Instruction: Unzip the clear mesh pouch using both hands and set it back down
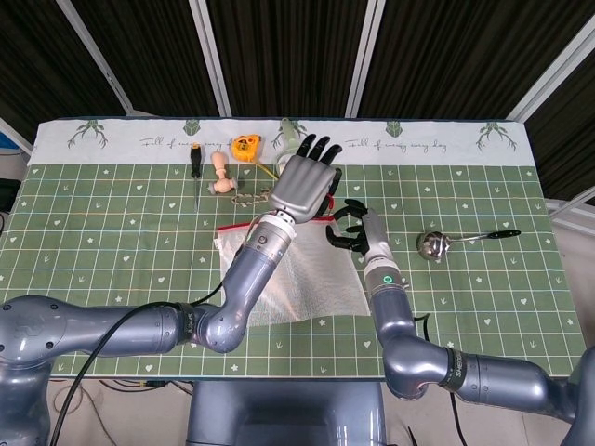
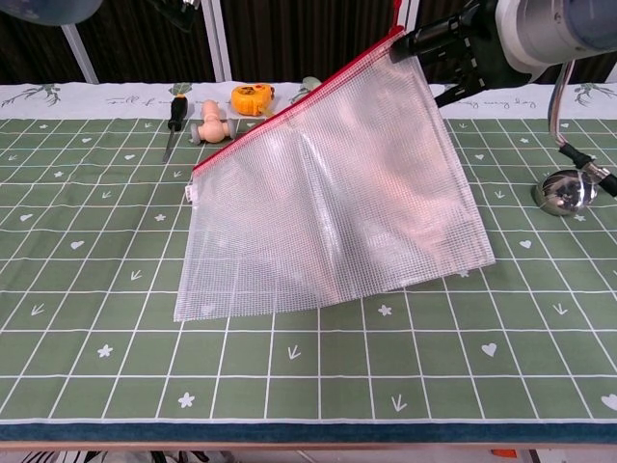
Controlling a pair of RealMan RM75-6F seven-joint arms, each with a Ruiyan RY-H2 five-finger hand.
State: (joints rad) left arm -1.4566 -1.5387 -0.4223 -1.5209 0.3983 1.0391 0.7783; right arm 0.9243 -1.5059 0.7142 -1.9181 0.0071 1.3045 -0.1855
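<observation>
Clear mesh pouch with red zipper edge (image 2: 328, 203): mid-table on the green grid-patterned mat (image 2: 87, 338), one corner lifted, the opposite lower edge resting on the mat. Zipper edge slopes up from the low end, near the wooden peg doll (image 2: 210, 121), to the raised corner.

Right hand (image 1: 350, 229): dark fingers curled in on the raised corner at the top end of the zipper; it appears to pinch the pouch there and carries that corner clear of the mat.

Left hand (image 1: 303, 183): held above the pouch's upper edge, fingers spread and extended, holding the raised zipper corner. In contact with the pouch.

Zipper: red line reads continuous along its visible length in the chest view, so likely closed. Pull tab not identifiable.

Progress, judged: early. Pouch raised and held at one end; slider not taken, unzipping not begun, setting down remains.

Beyond the pouch: yellow tape measure (image 2: 250, 97), black-handled screwdriver (image 2: 175, 114). To the pouch's right: metal ladle (image 1: 437, 243).
</observation>
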